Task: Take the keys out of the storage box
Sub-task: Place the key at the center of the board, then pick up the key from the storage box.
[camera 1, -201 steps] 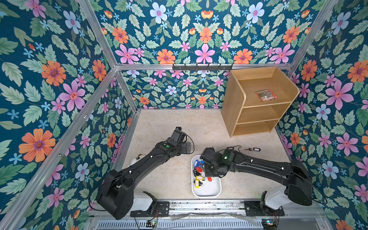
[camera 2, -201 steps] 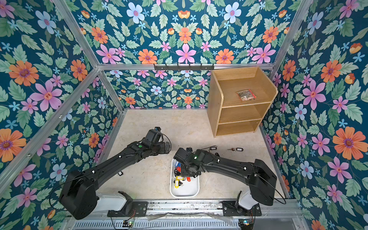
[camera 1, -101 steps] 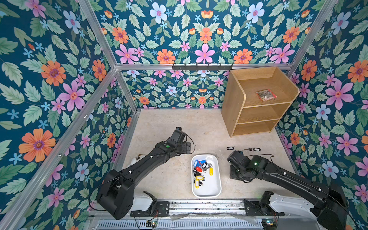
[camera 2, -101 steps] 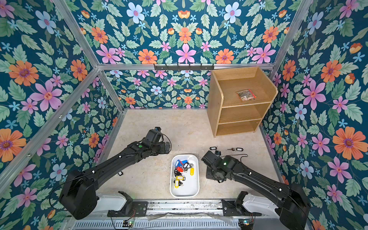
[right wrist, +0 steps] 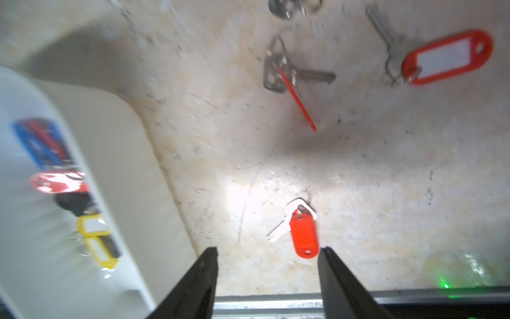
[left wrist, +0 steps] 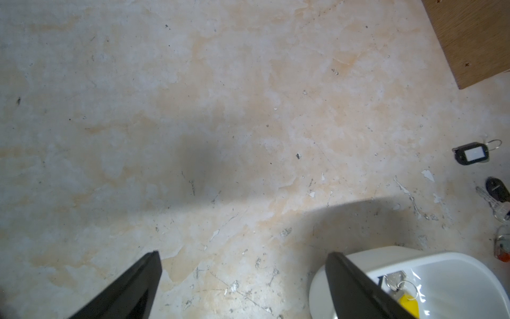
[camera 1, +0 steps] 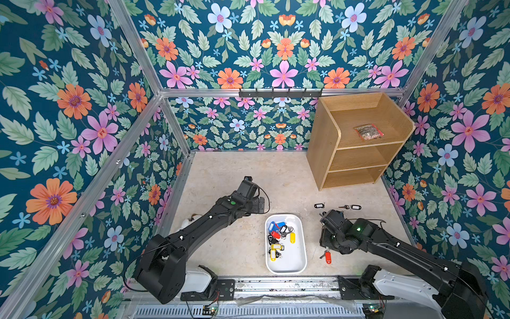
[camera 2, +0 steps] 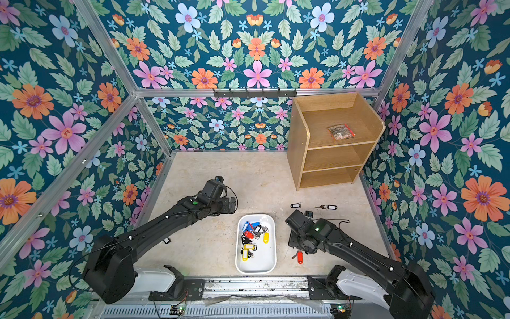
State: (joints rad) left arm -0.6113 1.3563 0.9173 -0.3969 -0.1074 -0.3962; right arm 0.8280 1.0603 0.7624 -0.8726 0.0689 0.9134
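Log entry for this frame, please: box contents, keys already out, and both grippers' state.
storage box: white, between the arms, on the table
keys inside: pile with blue, red, black, yellow tags
keys out: three red-tagged keys on the table right of the box; black-tagged keys farther back
left gripper: open, empty, over bare table beside the box
right gripper: open, empty

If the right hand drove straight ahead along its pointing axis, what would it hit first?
Probably the red-tagged key lying on the table just ahead of the right hand, slightly off centre. Depth is unclear, so bare table may come first.
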